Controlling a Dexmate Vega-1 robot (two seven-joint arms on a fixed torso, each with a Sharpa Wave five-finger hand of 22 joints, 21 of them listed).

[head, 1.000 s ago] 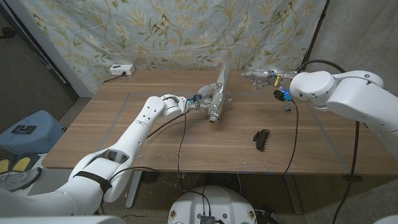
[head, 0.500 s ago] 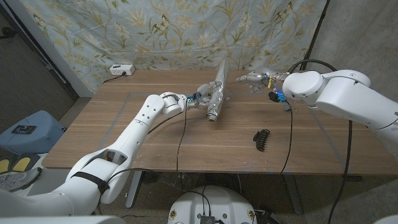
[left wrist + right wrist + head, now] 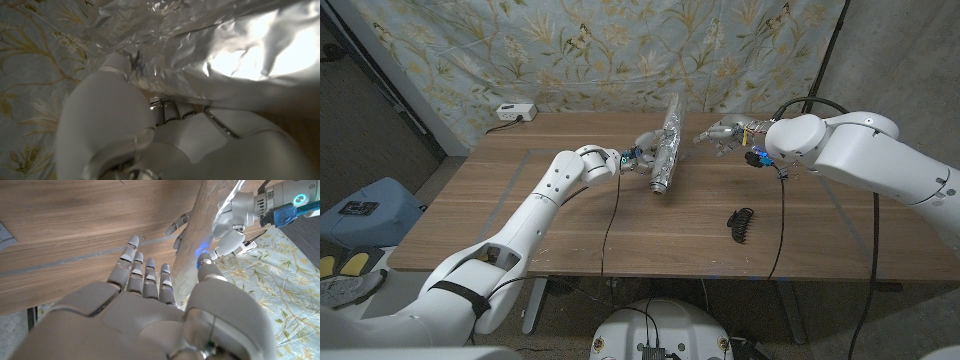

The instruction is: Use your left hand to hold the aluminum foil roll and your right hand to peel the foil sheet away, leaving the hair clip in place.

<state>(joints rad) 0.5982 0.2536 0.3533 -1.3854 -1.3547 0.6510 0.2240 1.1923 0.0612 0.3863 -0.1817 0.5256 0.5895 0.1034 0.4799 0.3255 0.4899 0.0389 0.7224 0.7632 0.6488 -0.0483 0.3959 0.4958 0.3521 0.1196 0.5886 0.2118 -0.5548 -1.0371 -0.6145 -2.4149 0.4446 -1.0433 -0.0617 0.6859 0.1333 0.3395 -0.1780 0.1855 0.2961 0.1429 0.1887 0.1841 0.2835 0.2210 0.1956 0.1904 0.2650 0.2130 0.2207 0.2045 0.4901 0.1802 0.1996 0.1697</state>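
The aluminum foil roll [image 3: 665, 165] is held above the table, and crinkled foil is wrapped around it. My left hand [image 3: 643, 154] grips the roll from its left side. In the left wrist view the foil [image 3: 225, 45] is pressed against my left hand [image 3: 150, 130]. My right hand [image 3: 721, 131] hovers just right of the roll with its fingers spread, holding nothing. In the right wrist view my right hand [image 3: 160, 305] reaches toward the foil [image 3: 200, 240], with my left hand [image 3: 235, 220] behind it. The black hair clip [image 3: 741, 222] lies on the table at the front right.
A white power strip [image 3: 515, 111] sits at the table's back left corner. A floral curtain [image 3: 620, 50] hangs behind the table. A black cable [image 3: 783, 230] dangles from my right arm near the hair clip. A blue bin [image 3: 360, 210] stands on the floor at the left.
My right hand has moved left, closer to the foil roll. My left hand keeps its grip on the roll, and the hair clip has not moved.
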